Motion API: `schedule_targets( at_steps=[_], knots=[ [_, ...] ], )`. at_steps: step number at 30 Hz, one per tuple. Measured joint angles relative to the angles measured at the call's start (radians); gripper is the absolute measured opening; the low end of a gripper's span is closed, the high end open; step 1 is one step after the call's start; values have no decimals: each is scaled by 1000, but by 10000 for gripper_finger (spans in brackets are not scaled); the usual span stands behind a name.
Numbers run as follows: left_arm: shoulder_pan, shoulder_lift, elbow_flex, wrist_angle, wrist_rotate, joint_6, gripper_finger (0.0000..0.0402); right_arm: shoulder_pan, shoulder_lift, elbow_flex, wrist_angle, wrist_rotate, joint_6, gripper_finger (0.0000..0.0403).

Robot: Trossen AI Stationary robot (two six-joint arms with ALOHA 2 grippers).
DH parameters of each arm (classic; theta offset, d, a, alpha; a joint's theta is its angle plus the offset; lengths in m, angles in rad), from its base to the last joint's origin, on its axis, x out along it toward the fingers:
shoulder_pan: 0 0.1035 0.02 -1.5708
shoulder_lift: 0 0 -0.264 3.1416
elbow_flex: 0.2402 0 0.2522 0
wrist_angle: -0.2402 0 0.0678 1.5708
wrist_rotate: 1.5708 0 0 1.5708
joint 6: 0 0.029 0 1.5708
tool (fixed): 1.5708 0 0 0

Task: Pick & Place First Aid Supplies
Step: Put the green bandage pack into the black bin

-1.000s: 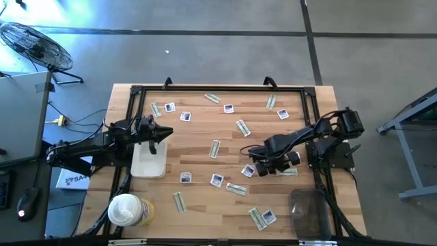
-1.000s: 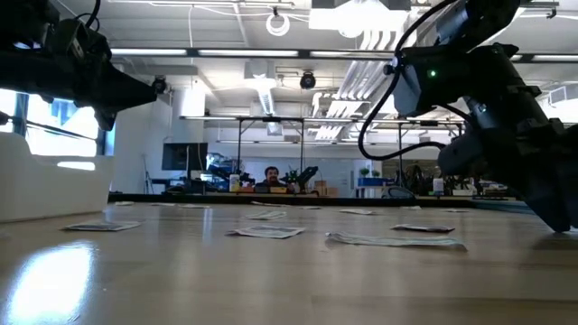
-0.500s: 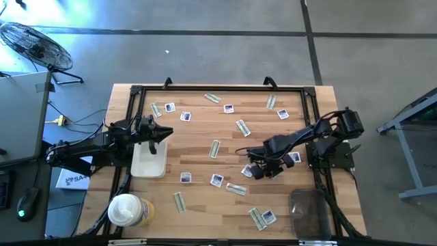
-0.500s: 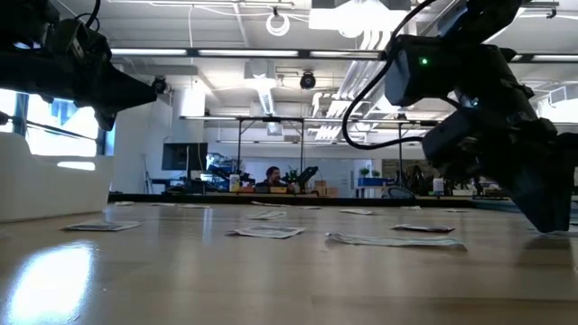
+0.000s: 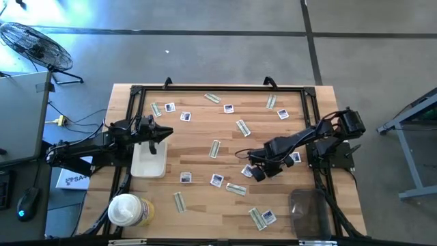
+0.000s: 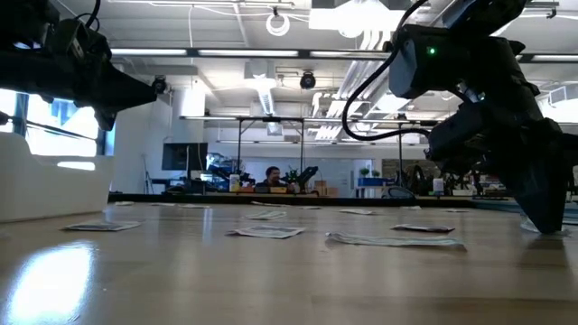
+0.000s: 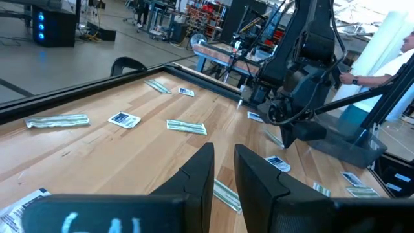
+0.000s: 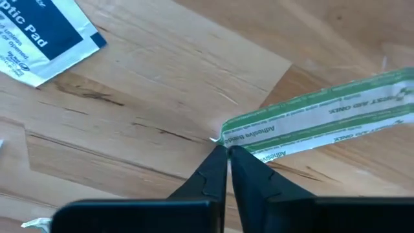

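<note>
Reaching down low over the pale wooden slatted tabletop (image 5: 205, 160), right of centre, with the dark two-finger right gripper (image 8: 225, 154), tips nearly touching and pinching the corner of a narrow pale grey-green adhesive-bandage strip (image 8: 317, 123) lying flat on the wood. Lying at about ten o'clock from those tips in the wrist view, well apart: a square white packet with dark blue print (image 8: 39, 39). Showing the same gripper (image 5: 263, 171) from above, between a small white square packet (image 5: 294, 158) at about two o'clock and another grey-green strip (image 5: 236, 189) at about eight o'clock. Scattering all across the table: more first aid supplies, a strip (image 5: 215, 148) near centre, a white square (image 5: 185, 116) towards eleven o'clock, a strip and square pair (image 5: 263, 217) down at five o'clock. Hovering at the table's nine o'clock edge over the white rectangular tray (image 5: 149, 161): the dark left gripper (image 5: 162, 130), fingers (image 7: 194, 178) clenched almost together on nothing. Standing at seven o'clock: the large round white-lidded tub (image 5: 125, 210).
</note>
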State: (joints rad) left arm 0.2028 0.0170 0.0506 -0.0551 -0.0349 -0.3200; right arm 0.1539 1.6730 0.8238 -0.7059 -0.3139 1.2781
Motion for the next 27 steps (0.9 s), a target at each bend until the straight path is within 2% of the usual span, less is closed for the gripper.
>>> schedule_targets(
  at_steps=[7,15,21,27],
  knots=[
    [0,0,0,0,0,0,60,0,2,42,-44,47,-29,1],
    [0,0,0,0,0,0,60,38,3,267,-331,17,-34,1],
    [0,0,0,0,0,0,60,112,2,431,-465,-31,31,1],
    [0,0,0,0,0,0,60,233,2,545,-487,-70,143,1]
  ],
)
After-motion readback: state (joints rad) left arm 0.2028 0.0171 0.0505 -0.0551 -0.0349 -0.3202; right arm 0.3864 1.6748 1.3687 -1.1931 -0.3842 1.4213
